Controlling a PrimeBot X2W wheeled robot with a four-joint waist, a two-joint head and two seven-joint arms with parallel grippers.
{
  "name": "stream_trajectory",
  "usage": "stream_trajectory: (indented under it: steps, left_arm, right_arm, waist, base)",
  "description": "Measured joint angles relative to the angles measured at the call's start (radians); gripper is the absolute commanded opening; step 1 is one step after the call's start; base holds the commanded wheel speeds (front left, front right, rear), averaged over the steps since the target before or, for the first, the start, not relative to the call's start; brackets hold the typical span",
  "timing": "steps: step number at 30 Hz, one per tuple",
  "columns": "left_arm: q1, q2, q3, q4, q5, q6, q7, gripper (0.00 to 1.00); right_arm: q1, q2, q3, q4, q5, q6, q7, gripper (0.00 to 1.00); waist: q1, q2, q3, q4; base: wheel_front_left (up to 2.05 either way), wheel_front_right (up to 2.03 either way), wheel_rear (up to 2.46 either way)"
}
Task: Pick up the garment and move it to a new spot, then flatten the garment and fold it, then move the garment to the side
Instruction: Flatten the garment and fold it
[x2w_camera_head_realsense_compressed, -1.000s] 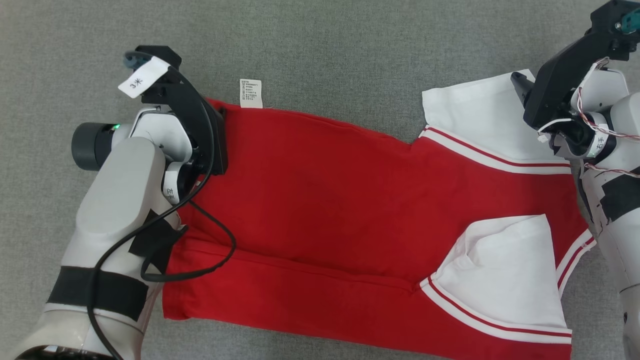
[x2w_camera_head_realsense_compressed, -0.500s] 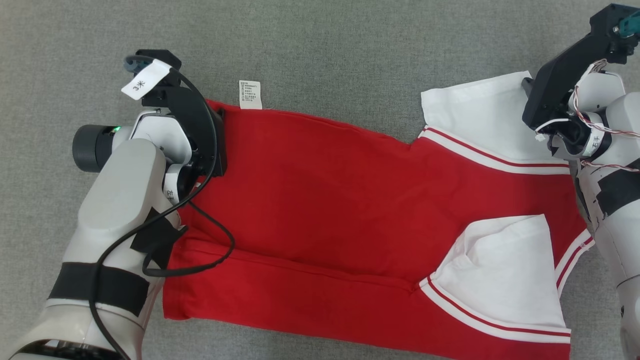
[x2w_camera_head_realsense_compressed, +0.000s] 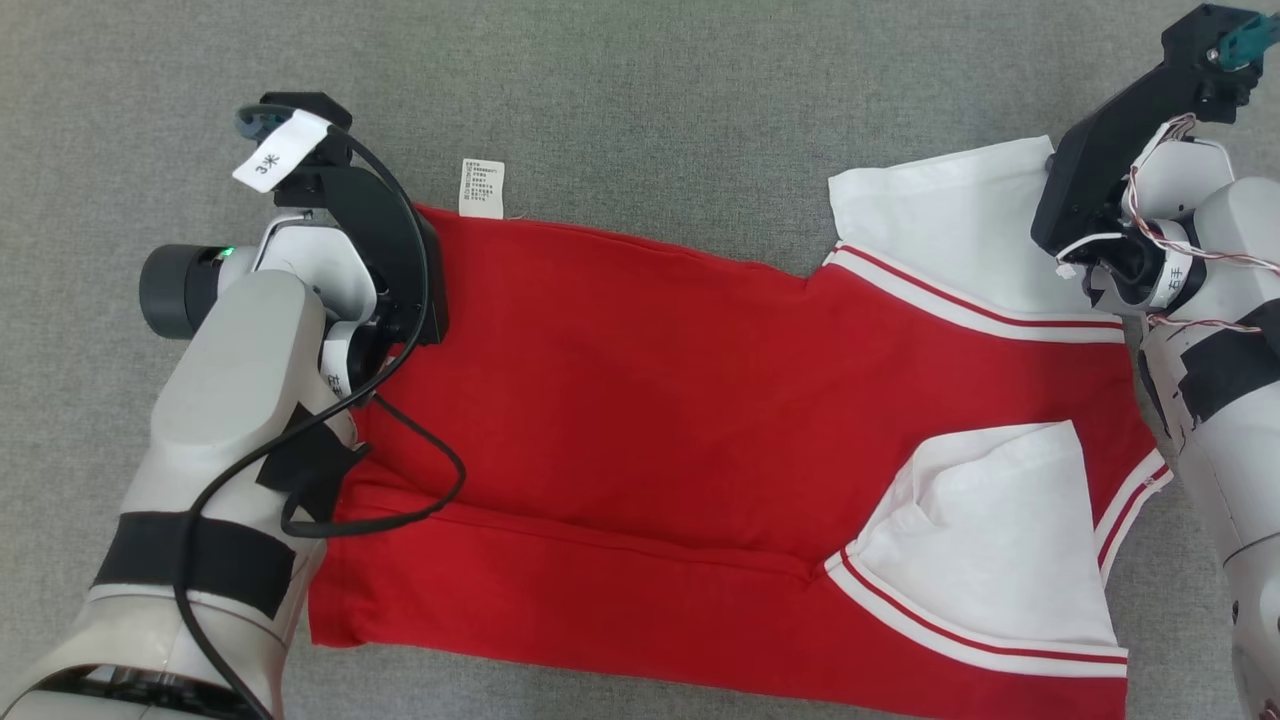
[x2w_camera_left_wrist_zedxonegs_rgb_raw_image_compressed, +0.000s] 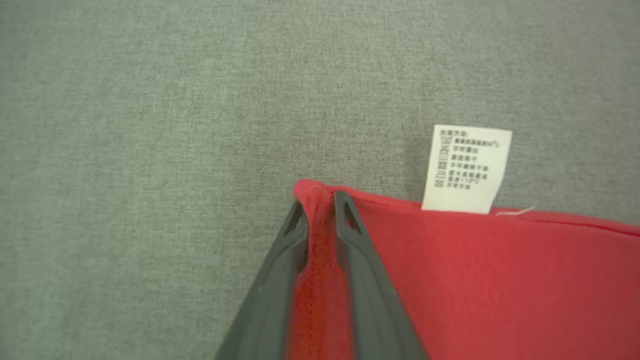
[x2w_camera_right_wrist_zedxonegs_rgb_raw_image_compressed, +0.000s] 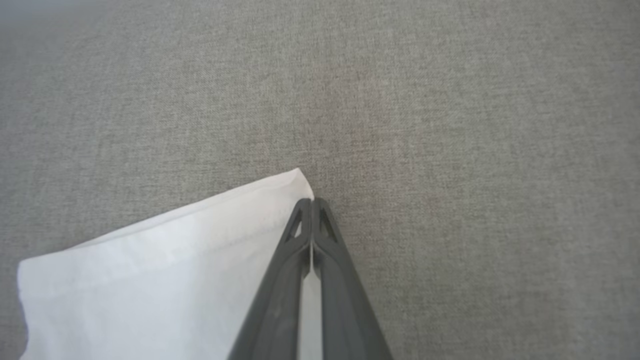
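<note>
A red garment (x2w_camera_head_realsense_compressed: 640, 400) with white sleeves lies spread on the grey cloth surface, its care label (x2w_camera_head_realsense_compressed: 481, 188) sticking out at the far hem. My left gripper (x2w_camera_left_wrist_zedxonegs_rgb_raw_image_compressed: 320, 207) is shut on the red hem corner (x2w_camera_left_wrist_zedxonegs_rgb_raw_image_compressed: 320, 240) beside the label (x2w_camera_left_wrist_zedxonegs_rgb_raw_image_compressed: 466, 169), with fabric bunched between its fingers. The right gripper (x2w_camera_right_wrist_zedxonegs_rgb_raw_image_compressed: 312, 202) is shut at the far corner of the white sleeve (x2w_camera_right_wrist_zedxonegs_rgb_raw_image_compressed: 165, 270), a strip of white cloth showing between its fingers. In the head view the left wrist (x2w_camera_head_realsense_compressed: 385, 250) covers the hem corner and the right wrist (x2w_camera_head_realsense_compressed: 1110, 170) covers the sleeve (x2w_camera_head_realsense_compressed: 940, 230) corner.
The second white sleeve (x2w_camera_head_realsense_compressed: 1000, 540) lies folded over the red body near the front right. A fold line runs across the red cloth toward the front. Grey surface (x2w_camera_head_realsense_compressed: 640, 90) stretches beyond the garment's far edge. A black cable (x2w_camera_head_realsense_compressed: 420, 500) hangs from my left arm over the cloth.
Both grippers have closed on the garment, the left on the hem corner, the right on the sleeve corner. The whole head picture has shifted slightly left.
</note>
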Motion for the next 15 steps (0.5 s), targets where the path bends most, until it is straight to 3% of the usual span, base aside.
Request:
stream_trajectory:
  steps: [1, 2, 15]
  left_arm:
    - [0.0, 0.0, 0.001, 0.002, -0.003, 0.0, -0.003, 0.1]
    - [-0.002, -0.001, 0.001, 0.005, -0.005, 0.0, -0.006, 0.0]
    - [-0.04, -0.005, 0.021, 0.036, -0.007, 0.027, -0.098, 0.0]
  right_arm:
    - [-0.004, 0.0, 0.0, 0.003, 0.0, 0.0, 0.0, 0.0]
    - [-0.005, -0.001, 0.0, 0.004, 0.0, 0.0, -0.003, 0.0]
    - [-0.019, 0.003, -0.032, 0.035, 0.007, 0.003, -0.085, 0.0]
  waist:
    - [0.0, 0.0, 0.0, -0.001]
    - [0.0, 0.0, 0.001, -0.001]
    - [0.0, 0.0001, -0.004, -0.001]
  base:
    - [0.0, 0.0, 0.0]
    - [0.0, 0.0, 0.0]
    - [0.0, 0.0, 0.0]
